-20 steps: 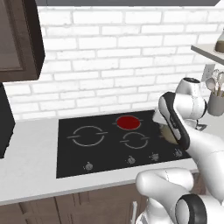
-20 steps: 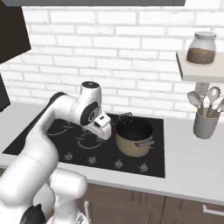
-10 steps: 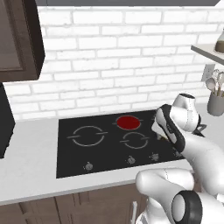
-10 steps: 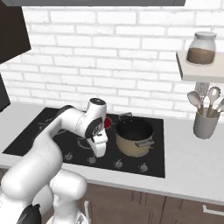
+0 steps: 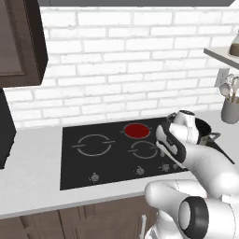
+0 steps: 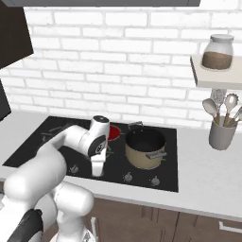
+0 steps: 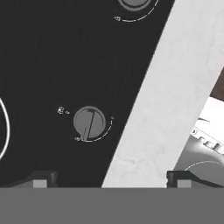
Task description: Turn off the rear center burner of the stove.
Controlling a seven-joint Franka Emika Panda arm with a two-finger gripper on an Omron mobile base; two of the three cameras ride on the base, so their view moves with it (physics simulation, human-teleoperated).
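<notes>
In the hand view we see our pincer (image 7: 109,179) spread wide and holding nothing, its 2 tips low over a small silver knob (image 7: 89,123) near the stove's (image 7: 52,65) front edge, beside the pale tabletop (image 7: 175,78). The left base view adds the rear center burner (image 5: 137,130) glowing red at the back of the glass. The right base view shows a pot (image 6: 144,148) just right of it.

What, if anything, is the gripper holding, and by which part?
Nothing is held. The gripper is open above the stove, with a silver knob ahead of its fingertips, untouched.
</notes>
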